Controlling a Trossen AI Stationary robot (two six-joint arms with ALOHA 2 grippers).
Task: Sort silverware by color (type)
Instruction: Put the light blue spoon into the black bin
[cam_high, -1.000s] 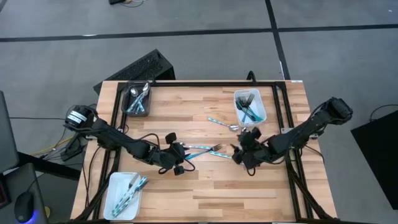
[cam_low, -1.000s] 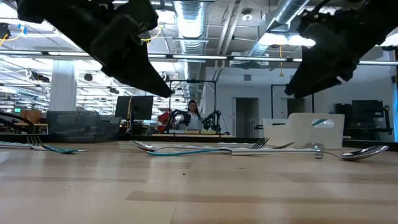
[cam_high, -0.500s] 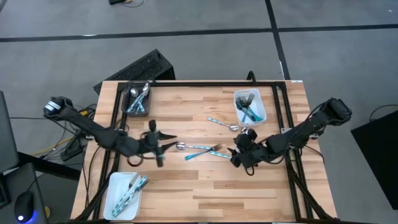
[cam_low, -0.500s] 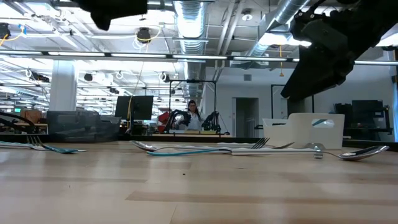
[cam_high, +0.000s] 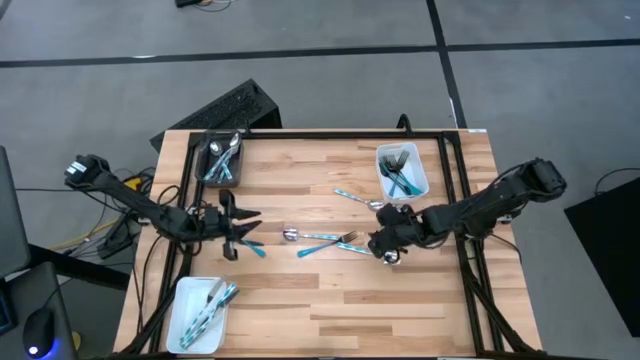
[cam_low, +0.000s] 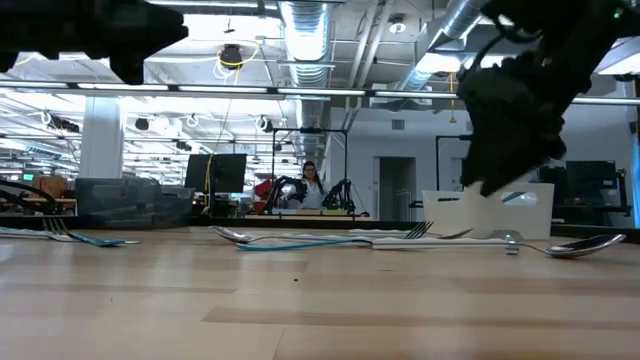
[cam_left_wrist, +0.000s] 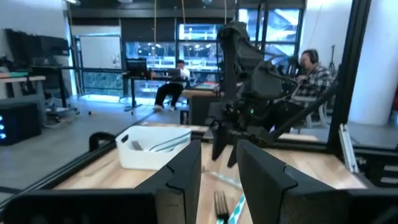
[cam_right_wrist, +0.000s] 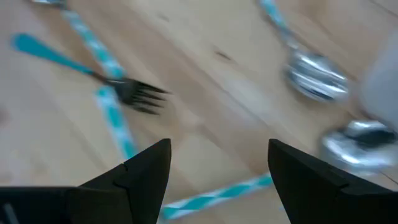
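Three trays (cam_high: 411, 188) hold sorted silverware; some forks (cam_high: 345, 240) and spoons (cam_high: 375, 205) still lie loose. The right gripper (cam_high: 385, 245) gapes wide over them, empty; the left gripper (cam_high: 240, 235) carries nothing.

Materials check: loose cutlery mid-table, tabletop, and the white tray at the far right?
Teal-handled forks and spoons: heads look like polished metal, with bright glints; the handles are possibly plastic or coated, with a matte teal look. Light wooden tabletop: butcher-block wood with visible plank seams and grain. White rectangular tray: likely plastic, uniformly opaque white.
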